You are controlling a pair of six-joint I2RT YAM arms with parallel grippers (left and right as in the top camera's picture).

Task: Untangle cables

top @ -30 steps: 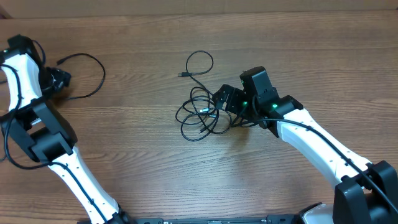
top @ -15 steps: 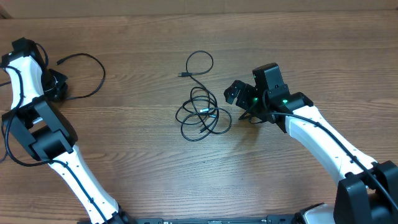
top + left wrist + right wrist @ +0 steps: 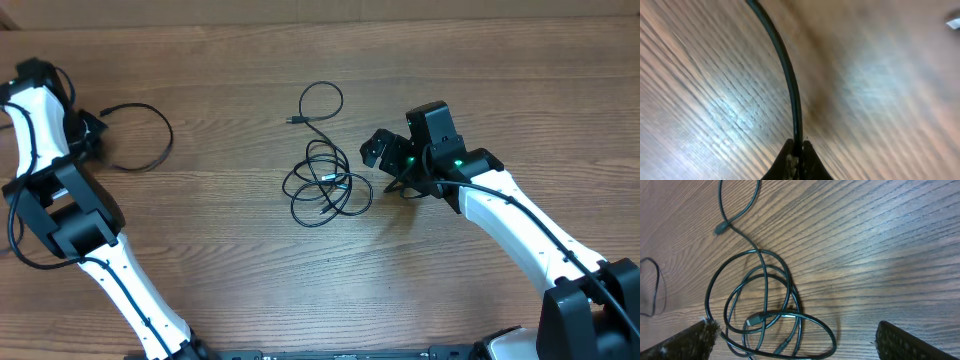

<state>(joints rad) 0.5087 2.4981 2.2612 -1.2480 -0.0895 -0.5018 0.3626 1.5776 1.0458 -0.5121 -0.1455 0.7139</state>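
Left gripper (image 3: 796,150) pinches one cable (image 3: 792,95); right gripper (image 3: 795,335) hangs wide open, empty, beside the tangle (image 3: 326,183). Grabbing it blindly and pulling could cinch everything tighter.

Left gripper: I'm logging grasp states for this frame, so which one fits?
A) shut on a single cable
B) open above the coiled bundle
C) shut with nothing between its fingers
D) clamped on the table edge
A: in the left wrist view the left gripper has its fingertips pressed together on one thin black cable, which runs away from them over the wooden table.
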